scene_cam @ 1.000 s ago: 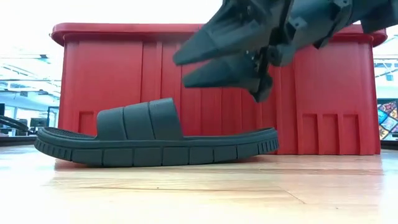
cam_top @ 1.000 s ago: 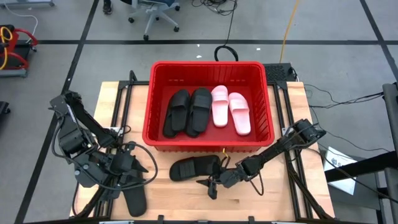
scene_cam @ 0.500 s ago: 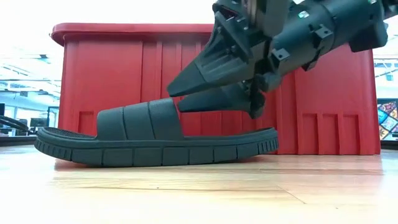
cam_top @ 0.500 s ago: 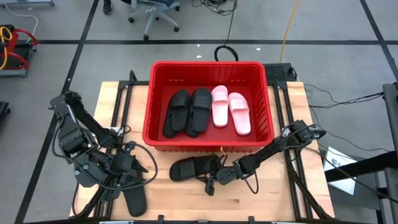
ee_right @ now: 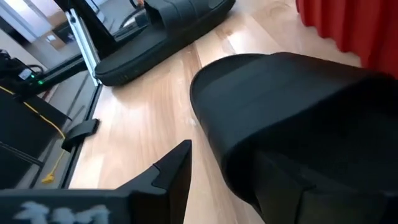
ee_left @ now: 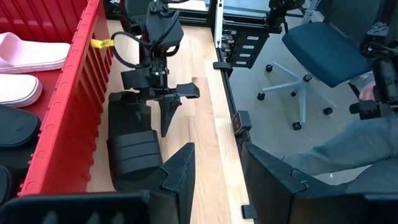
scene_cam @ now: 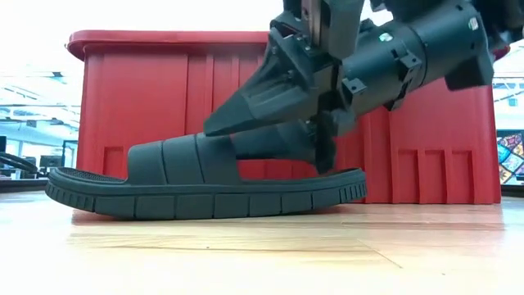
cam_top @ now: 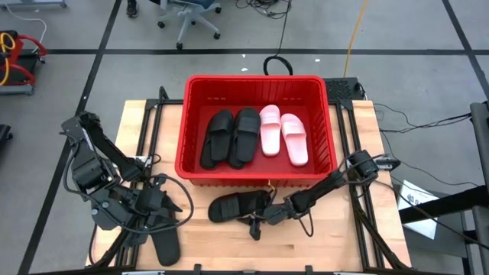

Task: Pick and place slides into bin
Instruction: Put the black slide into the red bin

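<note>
A black slide (cam_top: 229, 206) lies flat on its sole on the table, just in front of the red bin (cam_top: 256, 82), toe toward the table's left. My right gripper (scene_cam: 225, 135) stands open, low over its heel half, having come in from the right. One finger (ee_right: 165, 177) is at the near side of the strap (scene_cam: 184, 160). The other reaches the strap's heel-side opening, where its tip is hidden. Two black slides (cam_top: 231, 136) and two pink slides (cam_top: 283, 136) lie in the bin. My left gripper (cam_top: 172, 205) waits open at the near left. My right gripper comes slanting down from the table's right, along the slide. Its fingers stand at the strap (ee_right: 292, 106), but the strap hides one fingertip. I cannot tell whether either finger touches the slide, which lies flat on the table.
Another black slide (cam_top: 164, 246) lies at the near left edge, below my left arm. The bin's near wall (scene_cam: 246, 90) rises close behind the slide on the table. Bare wood (cam_top: 328, 244) lies at the near right. Office chairs stand on the floor beyond the table.
My right gripper has gone down and toward the table's left, along the slide toward its strap, and it has stayed open. The slide has not moved.
</note>
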Robot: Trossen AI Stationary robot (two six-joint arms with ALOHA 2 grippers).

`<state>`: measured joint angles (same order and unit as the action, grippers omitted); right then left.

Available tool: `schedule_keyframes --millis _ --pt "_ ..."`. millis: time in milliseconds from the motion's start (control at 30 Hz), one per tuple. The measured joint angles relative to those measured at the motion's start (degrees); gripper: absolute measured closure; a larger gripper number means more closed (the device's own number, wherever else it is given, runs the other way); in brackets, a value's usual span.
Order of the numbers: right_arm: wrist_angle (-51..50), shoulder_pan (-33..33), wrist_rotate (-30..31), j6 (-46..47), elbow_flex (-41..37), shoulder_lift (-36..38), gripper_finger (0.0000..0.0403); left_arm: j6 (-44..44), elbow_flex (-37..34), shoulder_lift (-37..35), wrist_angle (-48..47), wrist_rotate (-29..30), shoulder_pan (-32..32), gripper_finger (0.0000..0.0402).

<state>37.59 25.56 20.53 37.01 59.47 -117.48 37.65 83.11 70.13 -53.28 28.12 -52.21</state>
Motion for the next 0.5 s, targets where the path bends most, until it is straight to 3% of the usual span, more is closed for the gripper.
schedule_keyframes --millis 200,300,400,500 --pt "2.1 0.0 -0.1 -0.1 0.0 -1.3 0.0274 0.7 0.0 0.0 0.0 0.0 0.0 0.0272" --pt "2.1 -0.1 -1.2 0.3 0.0 -1.3 0.0312 0.8 0.0 0.0 0.0 0.0 0.0 0.0272" --pt "2.1 -0.1 -1.5 1.2 0.0 -1.3 0.0375 1.3 0.0 0.0 0.0 0.1 0.0 0.0272" --pt "2.1 0.0 -1.3 1.1 0.0 -1.3 0.0392 1.4 0.0 0.0 0.0 0.1 0.0 0.0272"
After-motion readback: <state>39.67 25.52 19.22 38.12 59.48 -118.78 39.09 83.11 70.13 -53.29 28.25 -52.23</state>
